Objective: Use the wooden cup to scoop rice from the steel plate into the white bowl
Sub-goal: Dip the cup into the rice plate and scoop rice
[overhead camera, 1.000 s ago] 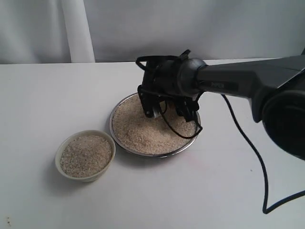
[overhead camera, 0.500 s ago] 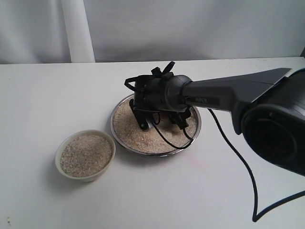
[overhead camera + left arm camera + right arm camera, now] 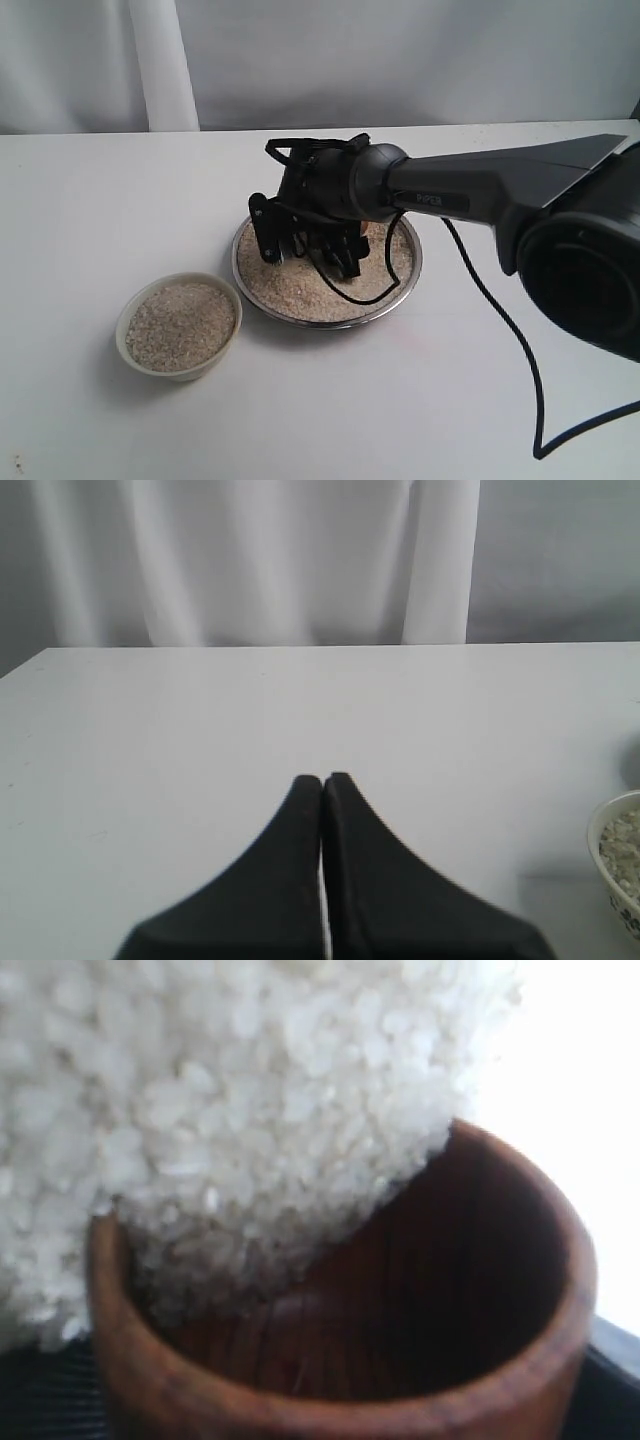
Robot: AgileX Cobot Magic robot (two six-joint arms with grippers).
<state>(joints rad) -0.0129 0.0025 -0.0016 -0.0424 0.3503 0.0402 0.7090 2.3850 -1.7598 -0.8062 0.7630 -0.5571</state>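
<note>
The steel plate (image 3: 408, 281) sits mid-table, full of rice (image 3: 300, 287). My right gripper (image 3: 305, 250) is low over the plate's left half, tilted, its fingers down at the grains. It is shut on the wooden cup (image 3: 350, 1412). In the right wrist view the cup's mouth is pushed into the rice (image 3: 230, 1090), and grains spill over its rim into the dark inside. The arm hides most of the cup in the exterior view. The white bowl (image 3: 150, 366), front left of the plate, holds rice to near its rim. My left gripper (image 3: 323, 780) is shut and empty above bare table.
A black cable (image 3: 500, 320) trails from the right arm across the table's right side. A white curtain (image 3: 160, 60) hangs behind the table's far edge. The white bowl's rim (image 3: 603, 865) shows at the edge of the left wrist view.
The right gripper has shifted left over the plate and rolled, its fingers swinging toward the plate's left rim. The bowl and plate have not moved.
</note>
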